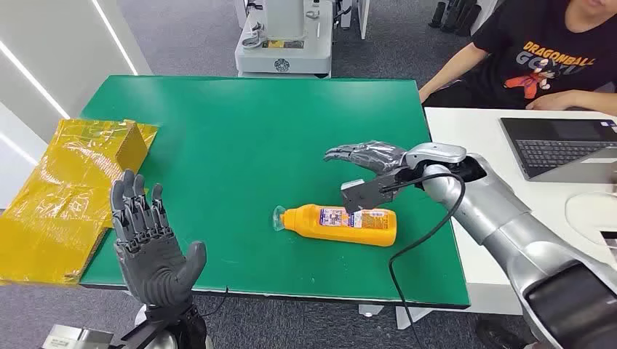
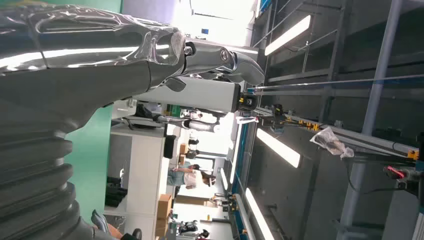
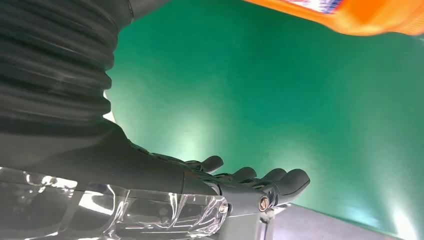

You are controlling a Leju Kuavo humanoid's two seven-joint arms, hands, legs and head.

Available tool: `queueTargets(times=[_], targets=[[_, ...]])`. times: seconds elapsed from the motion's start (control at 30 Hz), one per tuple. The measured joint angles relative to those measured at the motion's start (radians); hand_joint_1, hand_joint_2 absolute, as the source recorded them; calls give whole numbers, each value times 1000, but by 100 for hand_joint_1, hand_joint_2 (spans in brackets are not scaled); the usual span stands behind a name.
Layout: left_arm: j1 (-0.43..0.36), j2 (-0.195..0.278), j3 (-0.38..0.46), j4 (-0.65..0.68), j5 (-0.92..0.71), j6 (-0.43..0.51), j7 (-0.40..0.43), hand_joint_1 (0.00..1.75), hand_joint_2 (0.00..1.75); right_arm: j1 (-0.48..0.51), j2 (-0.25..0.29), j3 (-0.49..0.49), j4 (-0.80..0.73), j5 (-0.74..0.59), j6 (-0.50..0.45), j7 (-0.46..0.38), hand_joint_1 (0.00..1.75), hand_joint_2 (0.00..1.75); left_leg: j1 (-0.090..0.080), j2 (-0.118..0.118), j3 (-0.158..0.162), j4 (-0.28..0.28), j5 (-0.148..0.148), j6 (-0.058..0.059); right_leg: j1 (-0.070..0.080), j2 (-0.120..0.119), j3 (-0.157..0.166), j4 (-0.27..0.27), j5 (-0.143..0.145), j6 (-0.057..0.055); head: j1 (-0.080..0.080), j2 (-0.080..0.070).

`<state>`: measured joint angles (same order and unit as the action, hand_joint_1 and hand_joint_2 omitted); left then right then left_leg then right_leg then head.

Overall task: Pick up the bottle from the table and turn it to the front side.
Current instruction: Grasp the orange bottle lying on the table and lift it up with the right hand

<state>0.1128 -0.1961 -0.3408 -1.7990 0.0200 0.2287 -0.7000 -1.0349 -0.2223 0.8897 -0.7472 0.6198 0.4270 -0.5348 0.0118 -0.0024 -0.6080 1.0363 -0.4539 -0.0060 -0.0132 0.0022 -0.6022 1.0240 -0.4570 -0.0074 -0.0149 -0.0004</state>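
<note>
An orange bottle (image 1: 342, 225) with a clear cap lies on its side on the green table (image 1: 240, 145), cap pointing left, a printed label facing up. My right hand (image 1: 364, 156) hovers just behind and above it, fingers stretched out flat toward the left, holding nothing. In the right wrist view the bottle (image 3: 350, 15) shows as an orange edge, apart from the extended fingers (image 3: 280, 182). My left hand (image 1: 149, 236) is raised at the table's near left edge, palm facing forward, fingers spread, holding nothing.
A box covered in yellow tape lies over the table's left edge. A white desk (image 1: 473, 131) with a laptop (image 1: 560, 145) adjoins on the right, where a person (image 1: 538, 58) sits. A machine base (image 1: 284, 43) stands beyond the table.
</note>
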Motion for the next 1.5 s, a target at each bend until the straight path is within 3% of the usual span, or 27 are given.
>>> queueTargets(times=[0.43, 0.73, 1.5], targets=[[0, -5, 4, 7, 0, 1, 0, 0, 175, 60, 79, 82, 112, -27, -107, 20, 0, 175, 0, 0, 0, 0, 0, 0, 0, 0, 0, -1, 0, 0, 0, 0], [0, -5, 8, 8, 1, 2, 0, 0, 175, 67, 88, 128, 174, -29, -114, 87, 0, 175, 0, 0, 0, 0, 0, 0, 0, 0, 0, -1, 0, 0, 0, 0], [1, -5, 9, 9, -4, 35, 0, 0, 175, 139, 84, 194, 235, -37, -172, 146, 0, 175, 0, 0, 0, 0, 0, 0, 0, 0, 0, -1, 0, 0, 0, 0]])
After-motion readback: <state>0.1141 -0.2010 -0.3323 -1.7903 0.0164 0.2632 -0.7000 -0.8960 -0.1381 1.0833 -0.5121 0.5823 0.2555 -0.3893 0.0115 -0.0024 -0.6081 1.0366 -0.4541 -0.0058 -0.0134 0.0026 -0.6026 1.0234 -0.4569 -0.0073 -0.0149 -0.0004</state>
